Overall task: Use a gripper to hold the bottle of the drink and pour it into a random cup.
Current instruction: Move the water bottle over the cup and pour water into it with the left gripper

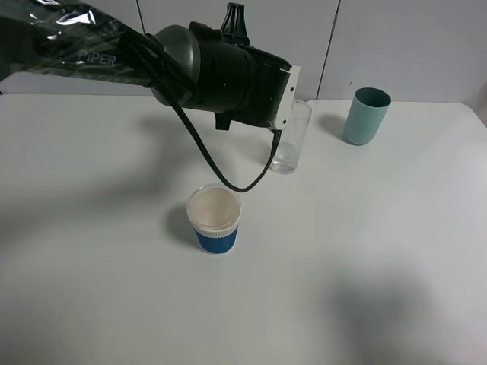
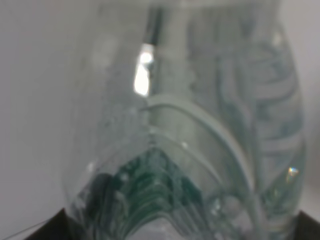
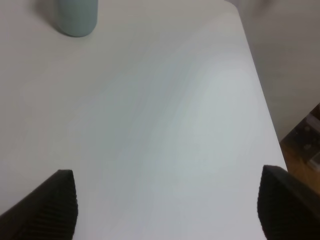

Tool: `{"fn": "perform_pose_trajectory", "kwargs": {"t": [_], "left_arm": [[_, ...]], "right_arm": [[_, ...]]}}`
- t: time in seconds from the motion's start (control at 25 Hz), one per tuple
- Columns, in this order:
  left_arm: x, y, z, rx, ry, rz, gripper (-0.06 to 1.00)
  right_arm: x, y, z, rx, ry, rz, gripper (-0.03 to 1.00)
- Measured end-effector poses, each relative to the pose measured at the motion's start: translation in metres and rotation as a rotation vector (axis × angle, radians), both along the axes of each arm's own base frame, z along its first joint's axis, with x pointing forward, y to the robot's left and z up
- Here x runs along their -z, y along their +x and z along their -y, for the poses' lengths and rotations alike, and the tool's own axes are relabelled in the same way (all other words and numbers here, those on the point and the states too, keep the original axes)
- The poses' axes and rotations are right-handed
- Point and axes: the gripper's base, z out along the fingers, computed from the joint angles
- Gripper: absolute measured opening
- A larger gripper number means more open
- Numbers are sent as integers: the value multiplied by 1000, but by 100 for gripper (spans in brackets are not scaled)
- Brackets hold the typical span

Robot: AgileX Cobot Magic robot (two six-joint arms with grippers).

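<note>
Firmly in the left gripper (image 2: pixel 175 231), the bottle (image 2: pixel 200 125).

White surface (image 1: pixel 380 266). Clear glass (image 1: pixel 293 148). Teal tumbler (image 1: pixel 366 115). White paper cup (image 1: pixel 214 220) with a ribbed blue sleeve. Clear bottle (image 2: pixel 200 150) with green curved stripes. Black arm (image 1: pixel 221 72) with a white block.
</note>
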Motion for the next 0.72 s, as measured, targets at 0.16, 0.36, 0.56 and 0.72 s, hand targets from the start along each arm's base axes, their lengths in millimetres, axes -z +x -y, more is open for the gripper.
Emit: {"fn": "perform_pose_trajectory", "kwargs": {"t": [0.16,0.36,0.56,0.72], "left_arm": [[0,0,0,0,1,0,50],[0,0,0,0,1,0,50],[0,0,0,0,2,1,50],[-1,0,0,3,7,6,50]], "right_arm": [[0,0,0,0,0,0,74],[0,0,0,0,0,0,74],[0,0,0,0,0,0,74],[0,0,0,0,0,0,74]]}}
